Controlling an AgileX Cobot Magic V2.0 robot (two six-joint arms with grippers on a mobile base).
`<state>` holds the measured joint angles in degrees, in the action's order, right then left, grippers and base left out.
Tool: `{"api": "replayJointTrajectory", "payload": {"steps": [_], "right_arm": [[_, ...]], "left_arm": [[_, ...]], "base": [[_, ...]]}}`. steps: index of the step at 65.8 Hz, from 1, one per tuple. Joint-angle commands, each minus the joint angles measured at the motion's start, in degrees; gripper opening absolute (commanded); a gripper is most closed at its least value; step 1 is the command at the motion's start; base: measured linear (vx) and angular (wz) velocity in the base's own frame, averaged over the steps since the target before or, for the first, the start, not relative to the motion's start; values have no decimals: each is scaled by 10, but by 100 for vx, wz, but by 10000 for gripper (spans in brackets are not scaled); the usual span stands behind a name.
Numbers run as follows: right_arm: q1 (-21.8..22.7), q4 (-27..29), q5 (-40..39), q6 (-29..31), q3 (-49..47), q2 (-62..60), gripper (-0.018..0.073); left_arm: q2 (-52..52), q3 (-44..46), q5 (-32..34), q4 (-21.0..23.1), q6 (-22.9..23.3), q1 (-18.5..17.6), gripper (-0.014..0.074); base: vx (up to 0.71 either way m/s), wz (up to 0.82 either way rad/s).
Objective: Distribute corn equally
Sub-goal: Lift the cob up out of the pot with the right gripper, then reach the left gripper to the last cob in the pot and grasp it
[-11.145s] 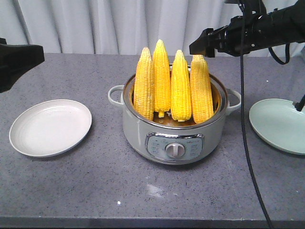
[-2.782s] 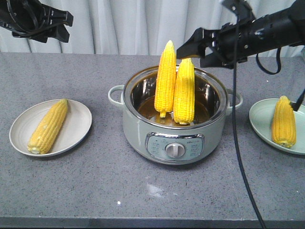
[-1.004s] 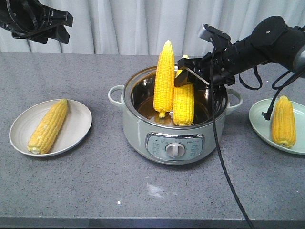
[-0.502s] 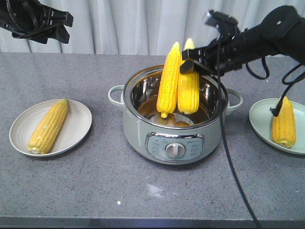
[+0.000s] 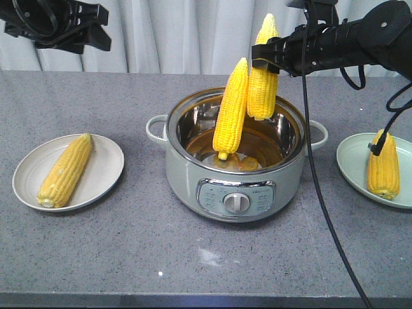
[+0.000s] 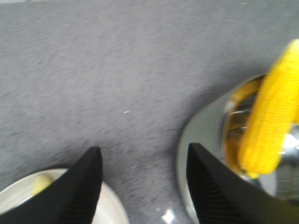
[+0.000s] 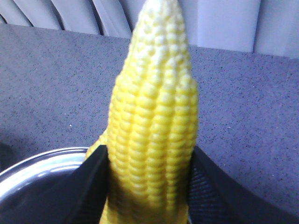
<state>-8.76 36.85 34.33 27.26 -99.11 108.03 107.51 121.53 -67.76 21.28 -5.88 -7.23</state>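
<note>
A grey speckled stone-look surface [image 5: 129,257] is filling the near field and is carrying a small pale smudge [image 5: 209,257] close to its front edge. Behind that, one pale grey-green round electric pot [image 5: 235,187] with a steel liner and a front dial is sitting mid-surface. Two plates are flanking it, well apart from it: a white round plate [image 5: 103,161] on the left and a pale green round plate [image 5: 354,161] on the right, cut by the frame.

Four bright yellow husked corn cobs are showing. The first cob [image 5: 64,170] is lying on the white plate and the second cob [image 5: 383,164] on the green plate. The third cob [image 5: 230,106] is standing in the pot, its tip leaning rightward. The fourth cob [image 5: 262,90] is hanging upright above the pot, just beside the third; whether they are touching cannot be told.

Two black arms are reaching in overhead. The right arm [image 5: 347,38] is pinching the fourth cob between its jaws. The left arm [image 5: 51,19] is hovering high over the left side, its jaws spread apart with nothing between them. A white pleated curtain [image 5: 180,32] is closing off the room behind.
</note>
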Motion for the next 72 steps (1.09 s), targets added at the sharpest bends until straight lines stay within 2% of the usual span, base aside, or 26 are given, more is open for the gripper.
{"api": "replayJointTrajectory", "payload": {"steps": [1,13,20,33,37,44,55,61,72], "right_arm": [[4,13,-51,7,-16,-34,-11],[4,14,-77,7,-16,-35,-11],[5,15,-86,7,-16,-38,-11],[6,14,-123,14,-16,-83,-11],[6,14,-130,20,-16,-106,-11],[6,11,-118,30,-16,-153,-11],[6,-23,-99,37,-16,-239,-9],[6,-42,-97,36,-16,-280,-8],[6,-64,-89,34,-16,-340,-7]], "left_arm": [[-30,18,47,82,-35,-1,396],[-30,18,55,198,-112,-1,396],[-30,18,63,233,-137,-3,396],[-26,18,89,235,-143,-34,396],[-20,18,99,233,-157,-47,396],[-10,18,103,227,-167,-69,398],[5,18,107,227,-164,-99,405],[9,18,116,230,-161,-118,446],[9,20,168,235,-138,-151,589]], "base": [[0,0],[0,0],[0,0],[0,0],[0,0],[0,0],[0,0],[0,0],[0,0]]}}
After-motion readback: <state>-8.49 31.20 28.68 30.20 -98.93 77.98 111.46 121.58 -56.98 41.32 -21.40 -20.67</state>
